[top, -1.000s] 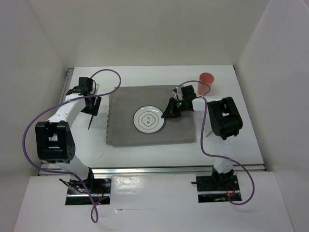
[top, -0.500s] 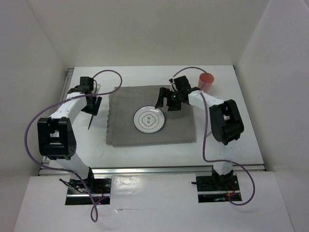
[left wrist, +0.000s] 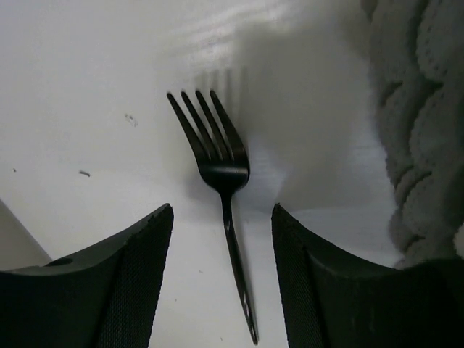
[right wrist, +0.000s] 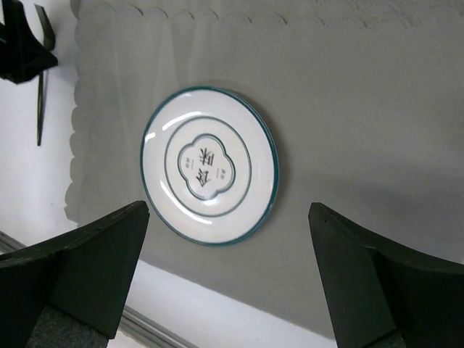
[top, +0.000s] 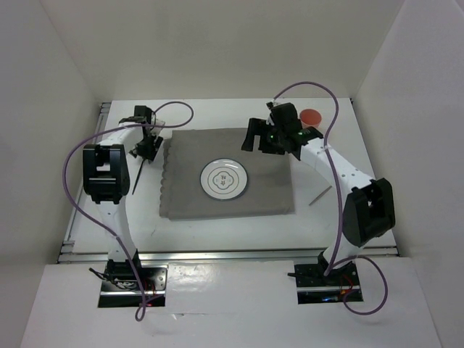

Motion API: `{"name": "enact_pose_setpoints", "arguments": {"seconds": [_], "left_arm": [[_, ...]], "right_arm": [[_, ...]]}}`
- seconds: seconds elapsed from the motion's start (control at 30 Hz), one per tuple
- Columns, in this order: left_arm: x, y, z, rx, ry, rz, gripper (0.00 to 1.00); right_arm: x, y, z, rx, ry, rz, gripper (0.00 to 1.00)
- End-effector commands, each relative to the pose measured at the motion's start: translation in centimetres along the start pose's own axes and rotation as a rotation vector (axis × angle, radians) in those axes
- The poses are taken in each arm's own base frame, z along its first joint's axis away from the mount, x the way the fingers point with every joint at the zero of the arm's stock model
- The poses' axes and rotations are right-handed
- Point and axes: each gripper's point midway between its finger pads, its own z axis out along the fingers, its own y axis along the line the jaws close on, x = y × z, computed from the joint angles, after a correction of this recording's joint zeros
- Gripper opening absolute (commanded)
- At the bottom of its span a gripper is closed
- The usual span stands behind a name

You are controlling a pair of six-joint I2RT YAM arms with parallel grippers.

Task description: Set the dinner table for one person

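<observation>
White panel walls (top: 217,51) close in the back, left and right of the large white rectangular dinner table (top: 217,233). Soft, even light leaves faint shadows. Along the near edge run a silver metal rail (top: 232,254) and a flat white board (top: 232,304) with two rectangular cut-outs

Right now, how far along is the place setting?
Done: the plate sits on the grey mat. In hand: the left gripper hovers open over the black fork, which lies on the dinner table left of the mat; the right gripper is open and empty above the mat. Probably left: placing the fork, the red cup at the far right, and a thin utensil lying right of the mat.
</observation>
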Motion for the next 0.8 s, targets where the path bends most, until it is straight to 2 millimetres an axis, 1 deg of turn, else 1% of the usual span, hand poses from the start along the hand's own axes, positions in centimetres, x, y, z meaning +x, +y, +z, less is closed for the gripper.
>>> {"name": "enact_pose_setpoints", "arguments": {"seconds": [0.0, 0.03, 0.07, 0.1, 0.17, 0.2, 0.27, 0.3, 0.33, 0.4, 0.47, 0.57, 0.63, 0.67, 0.7, 0.73, 0.77], "left_arm": [[0.6, -1.0, 1.1, 0.053, 0.051, -0.003, 0.63], [1.5, -1.5, 1.3, 0.074, 0.087, 0.003, 0.6], [2.0, -1.7, 1.2, 0.08, 0.106, -0.006, 0.56], [3.0, -2.1, 1.2, 0.09, 0.138, -0.01, 0.56], [4.2, -2.4, 0.4, 0.099, 0.166, -0.005, 0.56], [5.3, -2.3, -0.1, 0.1, 0.18, -0.022, 0.58], [5.9, -2.4, -0.5, 0.102, 0.186, -0.022, 0.59], [6.0, -2.0, -0.4, 0.099, 0.189, -0.032, 0.59], [6.3, -2.1, -0.5, 0.103, 0.199, -0.03, 0.59], [7.4, -2.8, -0.2, 0.129, 0.248, -0.034, 0.59], [8.2, -3.0, 0.1, 0.146, 0.284, -0.051, 0.59], [8.3, -4.1, 0.2, 0.203, 0.28, -0.058, 0.59], [7.8, -4.0, 0.6, 0.219, 0.262, -0.074, 0.55], [7.6, -4.6, 0.7, 0.258, 0.263, -0.078, 0.52], [7.5, -4.7, 0.8, 0.281, 0.267, -0.09, 0.49], [7.3, -4.7, 1.3, 0.301, 0.274, -0.111, 0.45], [7.5, -5.1, 1.6, 0.315, 0.283, -0.122, 0.42]], "right_arm": [[1.4, -1.9, -2.1, 0.095, 0.029, 0.036, 0.99], [2.0, -2.8, -2.4, 0.119, 0.04, 0.045, 0.99], [1.8, -2.9, -2.8, 0.134, 0.029, 0.053, 0.99], [1.8, -3.4, -3.5, 0.146, 0.018, 0.059, 0.99], [1.6, -3.3, -4.1, 0.149, 0.001, 0.066, 0.99], [1.2, -3.7, -4.4, 0.162, -0.017, 0.07, 0.99], [1.0, -3.7, -4.7, 0.168, -0.03, 0.069, 0.99], [1.0, -3.7, -4.7, 0.168, -0.03, 0.069, 0.99], [0.6, -3.6, -4.8, 0.164, -0.038, 0.068, 0.99], [0.3, -3.4, -5.0, 0.16, -0.046, 0.067, 0.99], [0.3, -3.3, -5.0, 0.16, -0.047, 0.076, 0.99], [-0.3, -3.7, -5.4, 0.186, -0.076, 0.074, 0.99], [-1.1, -3.5, -6.3, 0.186, -0.117, 0.071, 0.99], [-0.7, -3.7, -6.1, 0.191, -0.108, 0.072, 0.99], [-1.0, -3.7, -6.5, 0.196, -0.124, 0.071, 0.99], [-1.3, -3.8, -6.9, 0.205, -0.14, 0.07, 0.99], [-1.1, -4.1, -7.0, 0.217, -0.137, 0.071, 0.99]]}}
